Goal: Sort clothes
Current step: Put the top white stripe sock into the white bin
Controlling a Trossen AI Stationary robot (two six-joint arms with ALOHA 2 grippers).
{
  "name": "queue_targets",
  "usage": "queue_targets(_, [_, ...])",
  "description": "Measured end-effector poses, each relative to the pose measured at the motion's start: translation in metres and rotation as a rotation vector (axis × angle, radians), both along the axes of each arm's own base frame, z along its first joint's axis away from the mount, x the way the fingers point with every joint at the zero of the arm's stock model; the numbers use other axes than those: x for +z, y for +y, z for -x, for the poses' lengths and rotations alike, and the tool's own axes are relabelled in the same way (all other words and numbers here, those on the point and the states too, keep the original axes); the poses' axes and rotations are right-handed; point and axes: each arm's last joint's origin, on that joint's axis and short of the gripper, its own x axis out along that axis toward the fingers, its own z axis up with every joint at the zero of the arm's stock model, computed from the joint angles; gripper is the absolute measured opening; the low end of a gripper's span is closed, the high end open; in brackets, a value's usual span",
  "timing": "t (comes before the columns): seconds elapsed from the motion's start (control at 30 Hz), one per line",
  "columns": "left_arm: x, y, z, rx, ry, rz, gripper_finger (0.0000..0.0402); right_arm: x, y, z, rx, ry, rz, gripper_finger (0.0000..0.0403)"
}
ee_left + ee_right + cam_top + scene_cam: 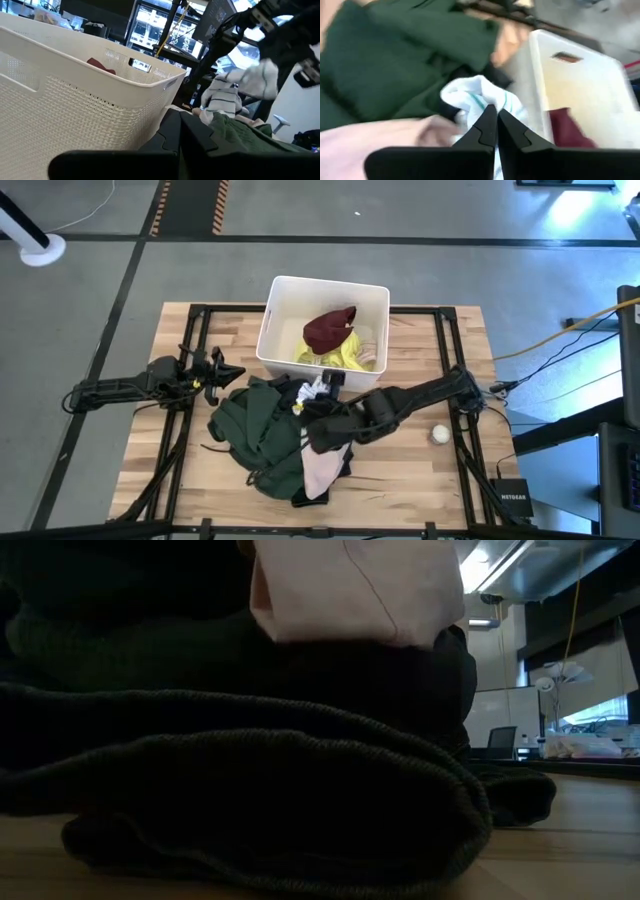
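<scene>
Clothes lie heaped on the wooden table (pixel 150 470) in front of the white bin (pixel 290 295): a dark green garment (pixel 262 430), a black one (pixel 335 435) and a pale pink piece (pixel 322 470). The heap's long axis runs from near the bin's front wall toward the table's front edge. Inside the bin rest a maroon garment (pixel 330 330) and a neon yellow top (pixel 345 355). The right gripper (pixel 496 117), fingers pinched together, holds a white striped sock (pixel 480 97) just in front of the bin. The left gripper (pixel 225 375), fingers closed and empty, waits beside the heap's left edge. A small black box (pixel 512 500) off the table's right corner reads NETGEAR. A white ball (pixel 440 434) sits right of the heap.
</scene>
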Motion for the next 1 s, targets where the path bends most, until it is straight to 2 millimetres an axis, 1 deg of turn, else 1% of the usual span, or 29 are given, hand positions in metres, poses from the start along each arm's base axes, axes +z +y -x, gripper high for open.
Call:
queue_targets(0.2, [0.000,0.000,0.000,0.000,-0.001,0.000,0.0000,0.027,-0.017,0.014,-0.136,-0.121,0.149,0.0025])
queue_targets(0.33, [0.000,0.000,0.000,-0.001,-0.004,0.004,0.0000,0.041,-0.036,0.020,-0.235,-0.175,0.231,0.0019])
queue_targets(0.43, [0.001,0.000,0.000,-0.001,-0.006,0.005,0.0000,0.046,-0.052,0.021,-0.277,-0.175,0.263,0.0013])
queue_targets(0.53, [0.001,0.000,0.000,-0.001,-0.007,0.007,0.0000,0.047,-0.070,0.018,-0.322,-0.171,0.267,0.0014])
queue_targets(0.73, [0.001,0.000,0.000,-0.001,-0.007,0.007,0.0000,0.047,-0.106,0.013,-0.409,-0.154,0.263,0.0040])
queue_targets(0.87, [0.001,0.000,0.000,-0.001,-0.007,0.007,0.0000,0.045,-0.129,0.010,-0.423,-0.136,0.188,0.0051])
queue_targets(1.0, [0.001,0.000,0.000,-0.001,-0.007,0.007,0.0000,0.043,-0.144,0.008,-0.414,-0.126,0.069,0.0059])
